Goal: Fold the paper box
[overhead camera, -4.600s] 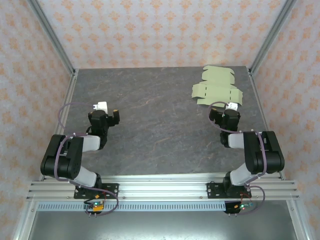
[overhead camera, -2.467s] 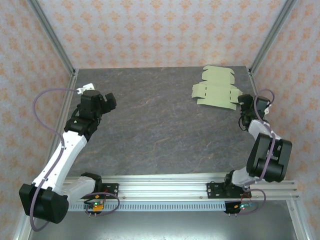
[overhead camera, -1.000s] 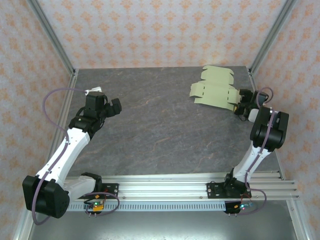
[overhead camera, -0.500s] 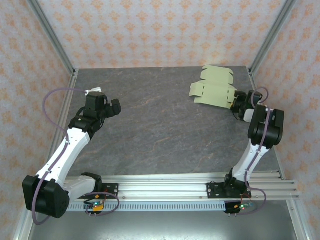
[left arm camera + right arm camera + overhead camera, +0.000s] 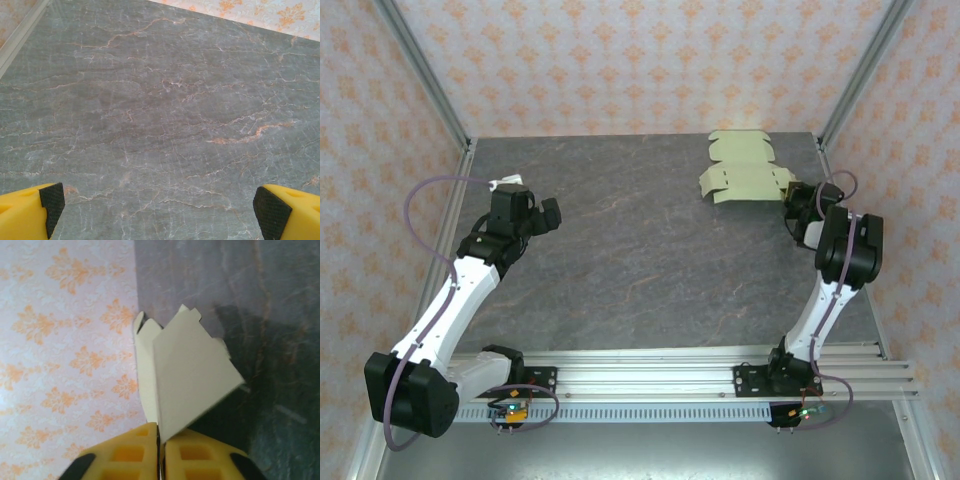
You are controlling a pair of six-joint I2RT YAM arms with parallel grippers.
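Right wrist view: right gripper [image 5: 159,432] was nearly closed on an edge of the paper box [image 5: 192,385], jaws almost together with the thin card pinched in the seam. Card rose straight ahead of the claw, tilted, one panel folded up off the table [image 5: 270,315], and it blocked most of what lay directly in front. Wallpaper wall [image 5: 65,340] with orange motifs sat left of the claw in that view, dark marbled tabletop to the right. Top view: rest of the sheet spread leftward and toward the back from the claw, near the back right corner by the metal frame post [image 5: 850,80]. Left gripper [image 5: 159,200] was wide open, holding nothing, over the table, well apart from the card.
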